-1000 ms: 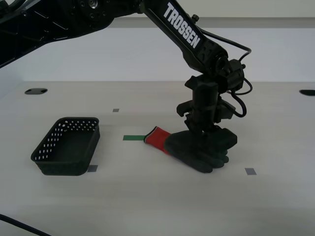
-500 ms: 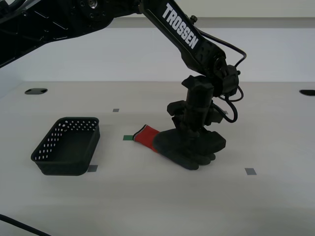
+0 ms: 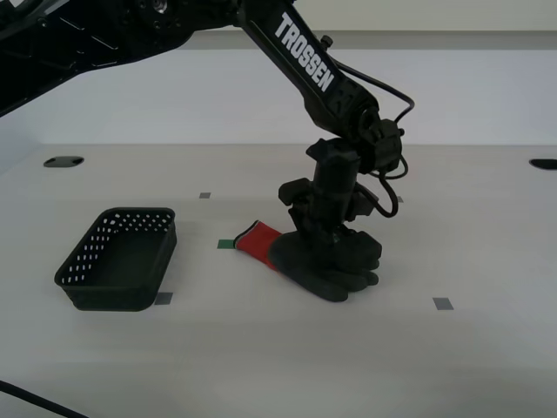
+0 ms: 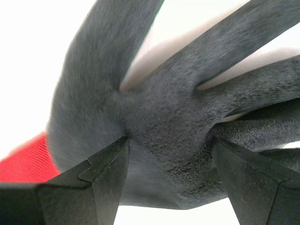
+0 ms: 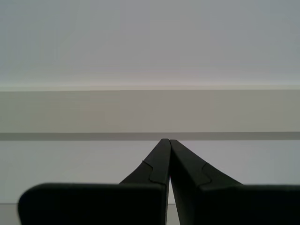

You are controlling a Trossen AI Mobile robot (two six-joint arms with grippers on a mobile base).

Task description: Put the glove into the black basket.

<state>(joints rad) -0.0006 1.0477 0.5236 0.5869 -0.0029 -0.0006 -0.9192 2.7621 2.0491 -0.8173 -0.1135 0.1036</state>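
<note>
The glove (image 3: 324,261), dark grey with a red cuff (image 3: 258,244), hangs from my second gripper (image 3: 329,237) at or just above the table, right of the black basket (image 3: 117,258). In the second wrist view the glove's palm (image 4: 164,112) is pinched between the two jaws of my second gripper (image 4: 168,159), with the fingers spread out and the red cuff (image 4: 23,161) to one side. The perforated basket stands empty on the exterior view's left. My first gripper (image 5: 165,141) is shut and empty, pointing at a plain wall; it does not show in the exterior view.
A green tape mark (image 3: 228,245) lies between basket and glove. Grey tape squares (image 3: 443,304) (image 3: 204,195) mark the pale table. Round holes (image 3: 63,161) (image 3: 544,164) sit at the table's far corners. A wall runs behind.
My second gripper has carried the glove toward the exterior view's left, closer to the basket. The basket has not moved.
</note>
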